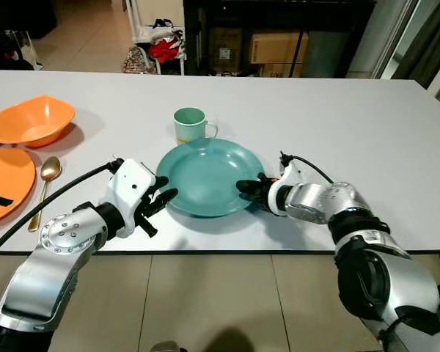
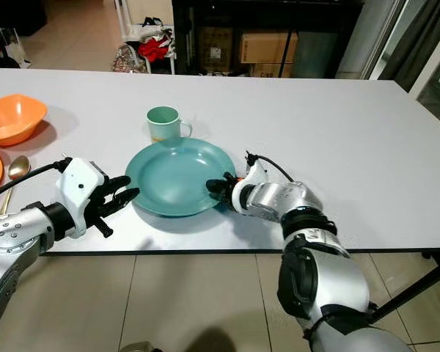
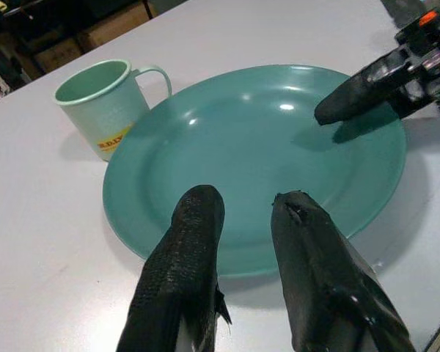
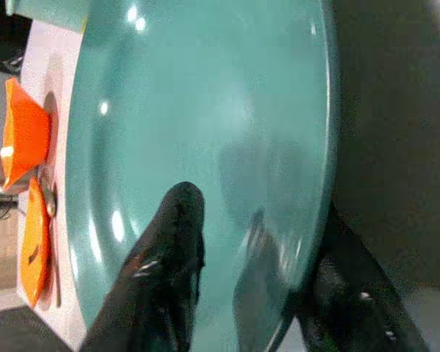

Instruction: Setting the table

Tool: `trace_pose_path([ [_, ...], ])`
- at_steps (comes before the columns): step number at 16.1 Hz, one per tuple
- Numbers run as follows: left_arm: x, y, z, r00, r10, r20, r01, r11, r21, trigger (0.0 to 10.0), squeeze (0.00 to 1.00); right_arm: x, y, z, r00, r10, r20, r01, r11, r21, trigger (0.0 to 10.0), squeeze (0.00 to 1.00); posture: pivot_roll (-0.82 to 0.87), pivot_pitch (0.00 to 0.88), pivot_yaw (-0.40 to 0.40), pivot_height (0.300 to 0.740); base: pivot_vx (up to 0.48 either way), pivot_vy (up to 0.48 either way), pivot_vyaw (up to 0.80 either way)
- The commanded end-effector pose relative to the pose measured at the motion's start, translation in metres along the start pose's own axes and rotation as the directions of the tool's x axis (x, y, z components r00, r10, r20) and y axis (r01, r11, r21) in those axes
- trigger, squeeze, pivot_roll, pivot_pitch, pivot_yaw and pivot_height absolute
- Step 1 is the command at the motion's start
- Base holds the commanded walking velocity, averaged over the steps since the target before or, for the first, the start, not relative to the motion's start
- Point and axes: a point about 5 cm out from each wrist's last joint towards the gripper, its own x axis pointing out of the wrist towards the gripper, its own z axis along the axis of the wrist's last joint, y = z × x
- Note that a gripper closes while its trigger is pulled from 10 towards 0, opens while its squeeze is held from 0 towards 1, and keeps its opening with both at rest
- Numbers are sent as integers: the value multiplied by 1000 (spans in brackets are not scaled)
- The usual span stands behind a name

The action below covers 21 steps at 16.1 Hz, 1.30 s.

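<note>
While the round teal plate [image 1: 209,176] is raised a little off the smooth white table [image 1: 352,125], near the front edge, your right gripper [image 1: 248,189] is clamped on its right rim: in the right wrist view one black finger sits over the glossy inner face and the other under the edge. The plate is shallow, with a broad raised rim and bright highlights that make it look like hard plastic or melamine.

Your left gripper [image 1: 160,199] hangs at the plate's left rim, its two fingers [image 3: 183,271] spread apart with a clear gap between them, rough and woven-looking in the left wrist view. Their tips sit over the near rim; you can't tell from these views how far above it they are or whether they touch it.

Just behind the plate, almost at its far rim, stands a pale green mug [image 1: 191,125], cylindrical, upright, its loop handle turned to your right and a yellow label [image 3: 114,136] low on its side.

Off to your left you've got an orange bowl [image 1: 29,121] with a wavy squarish lip, an orange plate [image 1: 4,183] cut off by the frame edge with a dark strip lying on it, and a gold metallic spoon [image 1: 44,187] lying between that plate and your left arm, bowl end pointing away from you
</note>
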Motion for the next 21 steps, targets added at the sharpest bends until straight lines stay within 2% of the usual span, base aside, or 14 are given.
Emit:
trace_pose_path([
  [1, 2, -1, 2, 1000, -13, 4, 13, 1000, 8, 10000, 0, -7, -10, -1, 999, -33, -35, 32, 999, -4, 10000, 1000, 101, 0, -7, 740, 0, 0, 0],
  [4, 4, -3, 1, 1000, -16, 11, 16, 1000, 0, 10000, 0, -27, -17, 2, 999, -7, -54, 7, 1000, 8, 10000, 1000, 91, 0, -10, 740, 0, 0, 0],
  [6, 5, -7, 3, 999, -18, 32, 18, 1000, -17, 10000, 0, -56, -24, -3, 999, -5, -49, 2, 998, -62, 10000, 1000, 90, 0, -12, 740, 0, 0, 0],
  [8, 5, -8, 5, 999, -19, 43, 20, 999, -25, 10000, 0, -74, -25, -8, 999, 2, -42, -6, 995, -98, 10000, 1000, 87, 0, -12, 740, 0, 0, 0],
  [10, 3, -10, 6, 998, -9, 62, 12, 999, -40, 10000, 0, -103, -24, -15, 1000, -18, -8, 16, 976, -219, 10000, 1000, 74, 0, -5, 740, 0, 0, 0],
  [11, 3, -6, 10, 994, 44, 101, -38, 997, -60, 10000, 0, -119, -16, -20, 999, 15, 33, -4, 952, -306, 10000, 1000, 70, 0, -1, 740, 0, 0, 0],
  [12, 2, 3, 18, 978, 144, 153, -129, 986, -103, 10000, 0, -138, 2, -21, 982, 44, 182, 45, 888, -457, 10000, 1000, 65, 0, 4, 740, 0, 0, 0],
  [13, 2, 5, 22, 966, 187, 177, -168, 979, -117, 10000, 0, -144, 9, -18, 961, 53, 271, 99, 848, -520, 10000, 502, 64, 0, 8, 740, 0, 0, 0],
  [14, 1, 7, 29, 941, 258, 218, -228, 962, -153, 10000, 0, -154, 23, -13, 898, 76, 434, 251, 722, -645, 10000, 0, 62, 0, 11, 740, 0, 0, 0],
  [15, 1, 6, 32, 927, 291, 239, -253, 951, -175, 10000, 0, -155, 30, -11, 857, 79, 510, 362, 611, -704, 10000, 0, 59, 0, 13, 740, 0, 0, 0],
  [17, 5, -2, 32, 910, 337, 240, -289, 933, -217, 10000, 0, -151, 37, -14, 817, 144, 558, 318, 695, -645, 10000, 0, 75, 0, 3, 740, 0, 0, 400],
  [18, 7, -3, 32, 903, 359, 235, -311, 925, -218, 10000, 0, -146, 45, -19, 812, 183, 555, 333, 635, -697, 10000, 0, 77, 0, 1, 740, 0, 0, 800],
  [19, 9, -2, 29, 886, 411, 214, -365, 903, -225, 10000, 0, -132, 52, -23, 780, 233, 580, 334, 629, -702, 10000, 0, 79, 0, 6, 740, 0, 0, 800],
  [21, 11, -2, 27, 881, 428, 199, -392, 898, -199, 10000, 0, -117, 57, -25, 749, 277, 602, 347, 610, -712, 10000, 0, 73, 0, 12, 740, 0, 0, 800],
])
